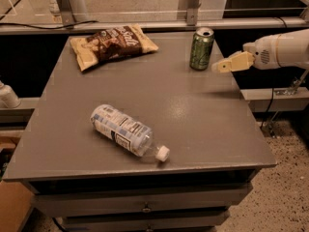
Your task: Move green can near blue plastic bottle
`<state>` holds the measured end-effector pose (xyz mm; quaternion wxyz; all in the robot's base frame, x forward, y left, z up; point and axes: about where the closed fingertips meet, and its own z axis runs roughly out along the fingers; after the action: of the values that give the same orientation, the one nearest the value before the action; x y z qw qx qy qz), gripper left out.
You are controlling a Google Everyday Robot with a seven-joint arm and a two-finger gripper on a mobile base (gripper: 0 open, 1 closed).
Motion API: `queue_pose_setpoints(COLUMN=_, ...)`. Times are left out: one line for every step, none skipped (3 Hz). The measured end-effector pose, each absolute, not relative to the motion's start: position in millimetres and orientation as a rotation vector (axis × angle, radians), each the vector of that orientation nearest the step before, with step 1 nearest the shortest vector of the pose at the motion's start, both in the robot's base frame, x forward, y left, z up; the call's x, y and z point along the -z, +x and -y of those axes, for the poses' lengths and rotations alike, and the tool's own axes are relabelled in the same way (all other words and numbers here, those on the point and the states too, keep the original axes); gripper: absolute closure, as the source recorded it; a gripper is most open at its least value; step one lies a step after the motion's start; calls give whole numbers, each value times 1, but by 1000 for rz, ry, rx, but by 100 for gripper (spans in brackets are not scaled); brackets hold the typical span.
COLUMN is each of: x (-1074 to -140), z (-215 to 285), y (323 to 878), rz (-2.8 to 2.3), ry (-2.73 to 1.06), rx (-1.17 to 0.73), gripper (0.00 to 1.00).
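Gripper hovers just right of the green can, arm reaching in level; we cannot tell its spread.

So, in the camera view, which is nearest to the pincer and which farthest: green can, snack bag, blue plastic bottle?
The pincer hangs at the table's far right edge.
1. green can, just left of it.
2. snack bag, far left.
3. blue plastic bottle, lying near the front.

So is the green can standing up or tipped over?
Upright: the green can stands on its base, silver top up. The tool hovers just right of it.
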<state>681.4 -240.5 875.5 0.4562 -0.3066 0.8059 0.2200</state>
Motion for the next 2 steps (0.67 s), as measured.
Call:
queue_pose_setpoints(x=-876, z=235, y=695, rz=-1922, ry=-709, rx=-600, gripper=0)
queue_pose_setpoints(x=-876, z=213, y=711, rz=-1811, ry=-670, rx=-700, gripper=0)
